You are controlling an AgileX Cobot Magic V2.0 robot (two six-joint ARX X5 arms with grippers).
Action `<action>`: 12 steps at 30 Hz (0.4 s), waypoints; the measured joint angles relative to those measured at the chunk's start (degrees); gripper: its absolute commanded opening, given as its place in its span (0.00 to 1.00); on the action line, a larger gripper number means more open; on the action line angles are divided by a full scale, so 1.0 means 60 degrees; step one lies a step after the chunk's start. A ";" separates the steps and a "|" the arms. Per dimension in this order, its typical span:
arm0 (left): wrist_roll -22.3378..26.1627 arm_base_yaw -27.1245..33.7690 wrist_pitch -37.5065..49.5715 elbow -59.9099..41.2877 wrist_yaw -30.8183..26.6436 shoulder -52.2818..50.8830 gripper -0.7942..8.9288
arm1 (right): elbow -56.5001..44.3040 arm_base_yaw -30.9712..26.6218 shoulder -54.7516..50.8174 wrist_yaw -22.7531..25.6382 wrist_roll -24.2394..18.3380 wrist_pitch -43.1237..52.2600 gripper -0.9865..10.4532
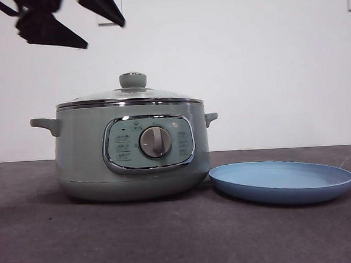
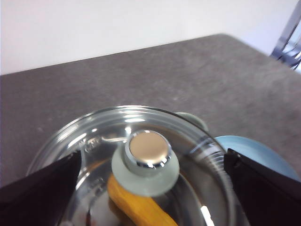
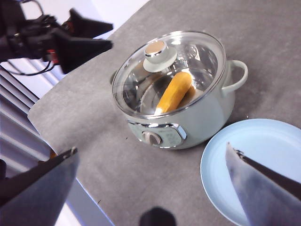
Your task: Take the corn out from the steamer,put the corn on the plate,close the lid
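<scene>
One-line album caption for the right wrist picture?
Corn waits under the lid of the steamer, plate beside.

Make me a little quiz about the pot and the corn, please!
1. True or false: the lid sits on the steamer.
2. Where is the corn? A) on the plate B) inside the steamer C) on the table
3. Fill in: the left gripper hangs over the lid's ____, jaws open.

Key: 1 true. 2 B; the plate holds nothing. 3 knob.
</scene>
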 measured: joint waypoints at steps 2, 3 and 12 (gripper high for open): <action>0.0237 -0.0138 0.0011 0.0324 -0.0226 0.0430 0.63 | 0.0000 0.0000 0.0000 0.0022 0.0004 -0.0058 0.61; 0.0339 -0.0197 0.0058 0.0470 -0.0302 0.0648 0.63 | 0.0000 0.0000 0.0000 0.0025 0.0004 -0.0076 0.61; 0.0652 -0.0397 0.0561 0.0914 -0.0579 0.2138 0.63 | 0.0000 0.0000 0.0000 0.0025 0.0004 -0.0102 0.61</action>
